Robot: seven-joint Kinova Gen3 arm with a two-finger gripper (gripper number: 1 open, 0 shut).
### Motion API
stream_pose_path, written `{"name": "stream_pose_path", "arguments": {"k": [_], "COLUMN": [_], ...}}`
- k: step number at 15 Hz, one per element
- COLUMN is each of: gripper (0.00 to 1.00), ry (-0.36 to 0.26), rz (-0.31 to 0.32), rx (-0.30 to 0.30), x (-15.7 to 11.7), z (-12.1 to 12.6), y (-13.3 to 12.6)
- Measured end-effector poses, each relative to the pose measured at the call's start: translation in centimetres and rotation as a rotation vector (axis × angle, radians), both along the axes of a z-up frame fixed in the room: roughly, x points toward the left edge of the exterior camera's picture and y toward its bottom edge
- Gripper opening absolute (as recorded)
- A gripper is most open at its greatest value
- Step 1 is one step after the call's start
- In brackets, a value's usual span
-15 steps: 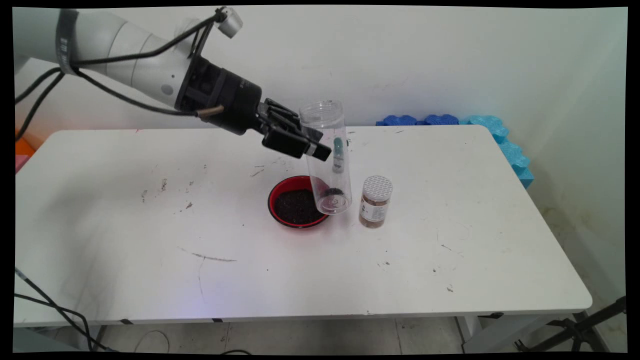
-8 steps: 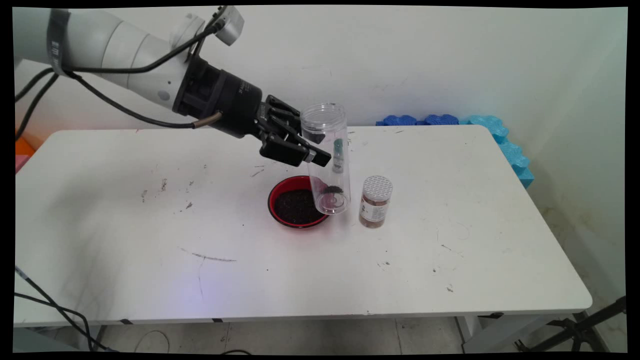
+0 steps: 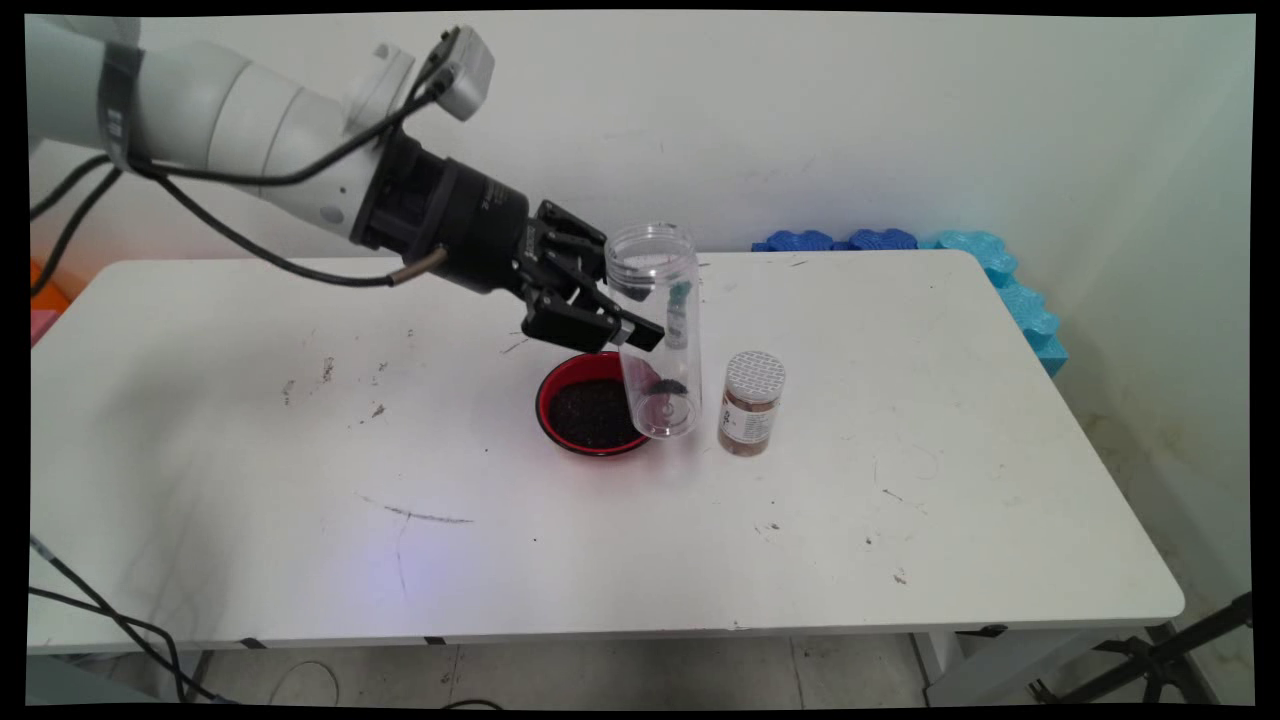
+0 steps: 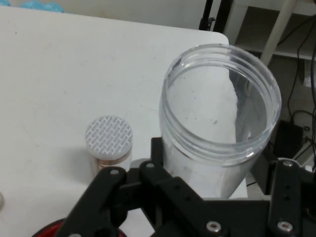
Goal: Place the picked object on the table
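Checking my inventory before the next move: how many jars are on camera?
3: a tall clear plastic jar, lidless, held in the gripper beside the red bowl; a small white-lidded jar standing right of it; a small, partly green jar behind the clear one.

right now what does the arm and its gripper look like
A white arm of rounded links ends in a black cylindrical wrist and a black two-finger gripper with bolted linkage. Black cables loop along it, and a small grey camera box sits above the wrist.

Clear jar (image 3: 655, 330), red bowl (image 3: 560, 385) dark contents, shaker (image 3: 750, 404) white brick-patterned lid, black end effector (image 3: 655, 320)
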State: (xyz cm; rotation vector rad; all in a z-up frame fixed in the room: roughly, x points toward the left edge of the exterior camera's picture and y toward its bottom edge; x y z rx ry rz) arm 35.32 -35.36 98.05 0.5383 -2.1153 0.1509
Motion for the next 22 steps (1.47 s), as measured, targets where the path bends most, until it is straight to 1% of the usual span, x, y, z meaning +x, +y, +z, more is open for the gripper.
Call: {"name": "stream_pose_path", "arguments": {"k": [2,8,15,22], "gripper": [0.0,0.0,0.0,0.0], "ry": [-0.004,-0.021,-0.045,-0.059], "rz": [-0.006,-0.015,-0.005,0.012], "rx": [-0.008,-0.025,-0.011,0.004], "x": [-0.2,-1.3,-2.9,-4.0], "z": [-1.2,-6.0,-10.8,-13.7], "y": [0.2,0.8,0.9,0.9]}}
